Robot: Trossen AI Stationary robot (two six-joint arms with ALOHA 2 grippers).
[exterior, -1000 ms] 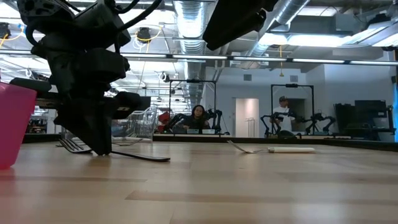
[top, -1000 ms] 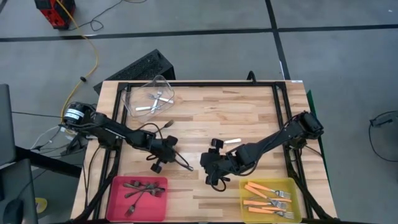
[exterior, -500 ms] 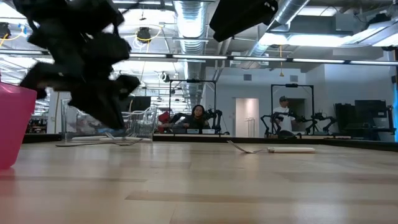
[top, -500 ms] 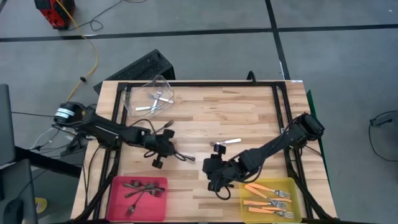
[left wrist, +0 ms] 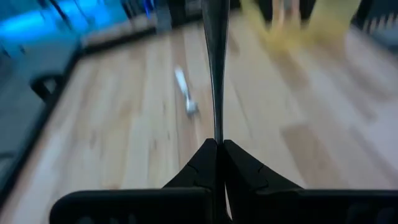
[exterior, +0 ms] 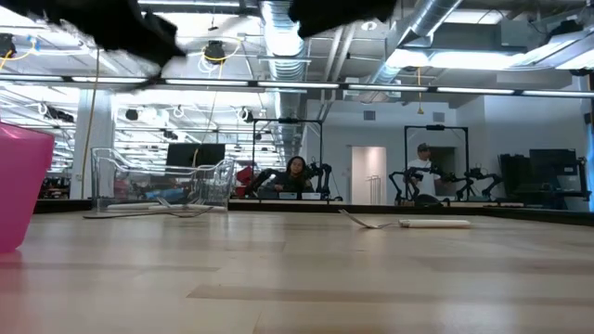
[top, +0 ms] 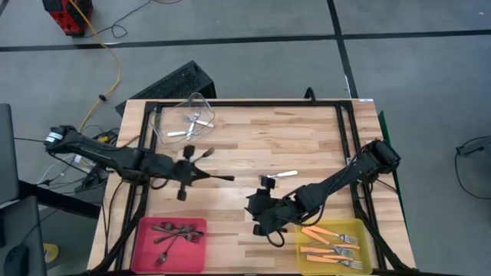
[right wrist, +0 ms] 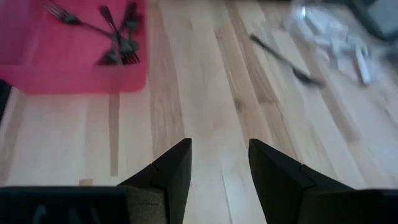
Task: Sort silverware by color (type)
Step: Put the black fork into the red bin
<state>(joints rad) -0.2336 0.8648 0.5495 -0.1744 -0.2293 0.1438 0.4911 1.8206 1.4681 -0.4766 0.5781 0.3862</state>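
One silver fork (top: 285,175) remains on the worktop (top: 307,138); left tool (top: 193,173) pinches a dark fork (top: 217,178); right tool (top: 257,208) hangs spread, empty.

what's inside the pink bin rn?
Pink bin holds a loose pile of dark forks, overlapping so the count is unclear. Nothing orange or shiny shows inside.

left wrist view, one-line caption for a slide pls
Left gripper shut on a dark fork, held above the wooden table.
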